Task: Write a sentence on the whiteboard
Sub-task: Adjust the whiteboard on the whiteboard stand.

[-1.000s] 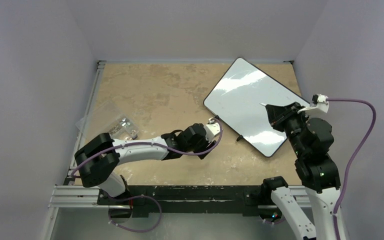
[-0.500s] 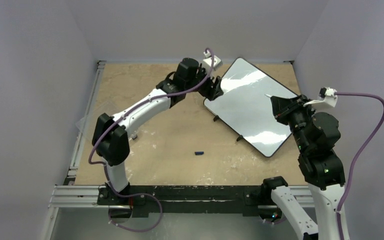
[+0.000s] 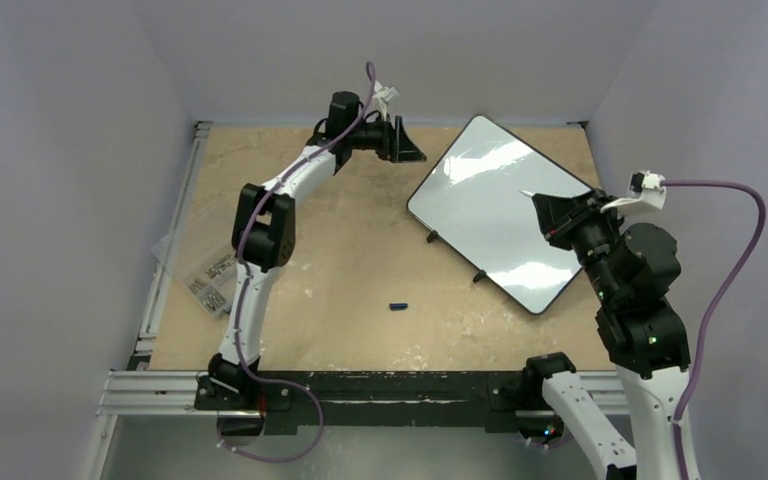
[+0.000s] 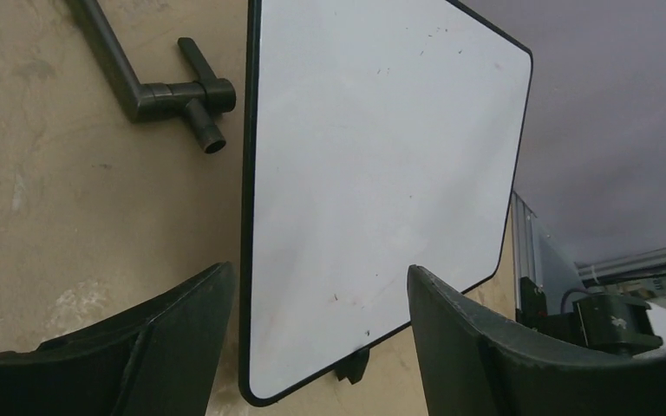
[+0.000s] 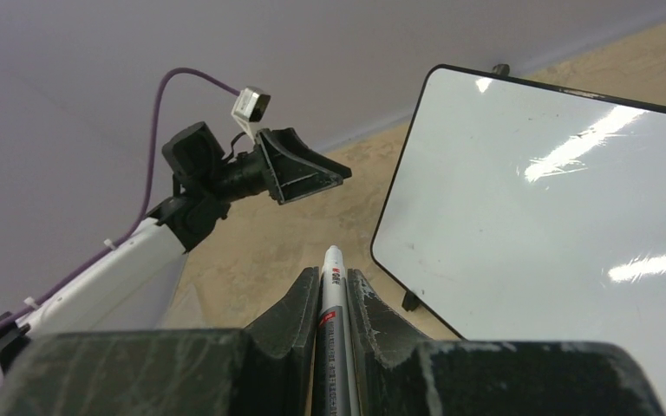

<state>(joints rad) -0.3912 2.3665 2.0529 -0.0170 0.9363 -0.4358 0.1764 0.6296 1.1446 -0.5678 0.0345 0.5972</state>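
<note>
Top external shows a glossy, round-cornered whiteboard [image 3: 490, 210].

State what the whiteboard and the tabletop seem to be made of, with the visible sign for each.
The whiteboard: probably a coated panel, smooth and glossy white, judging by the bright glare streaks across it. The tabletop: matte, mottled tan, possibly worn wood board; it shows no glare.

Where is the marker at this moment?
The marker is clamped in the right gripper, tip pointing forward. In the top view it is held over the middle of the whiteboard, on the right side of the table.
</note>
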